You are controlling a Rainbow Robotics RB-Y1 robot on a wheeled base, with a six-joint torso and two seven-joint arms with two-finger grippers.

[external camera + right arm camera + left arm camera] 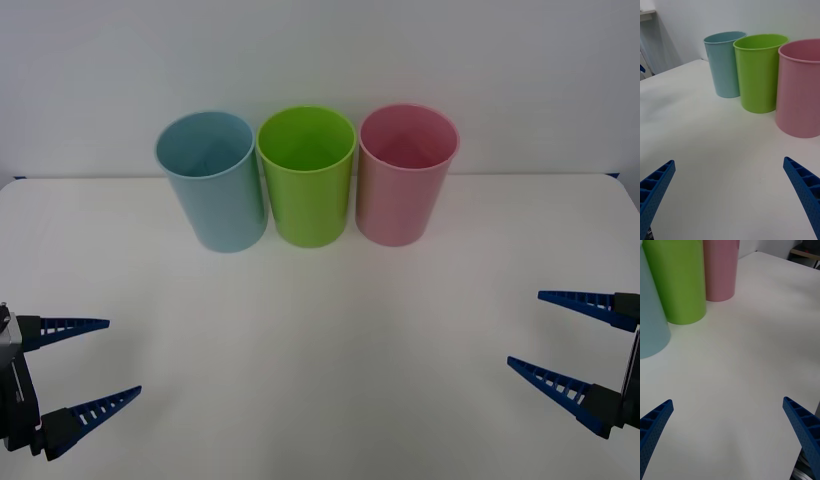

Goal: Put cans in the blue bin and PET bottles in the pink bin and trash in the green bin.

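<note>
Three tall round bins stand in a row at the back of the white table: the blue bin [212, 182] on the left, the green bin [308, 176] in the middle, the pink bin [405, 175] on the right. The same bins appear in the right wrist view, blue bin [725, 64], green bin [758, 73], pink bin [800, 88], and in the left wrist view, blue bin [649, 320], green bin [677, 281], pink bin [720, 268]. My left gripper [122, 358] is open at the front left. My right gripper [524, 329] is open at the front right. Both hold nothing. Cans, PET bottles and trash are out of view.
The white table [320, 340] stretches bare between the two grippers and up to the bins. A pale wall rises behind the bins. The table's far edge runs just behind them.
</note>
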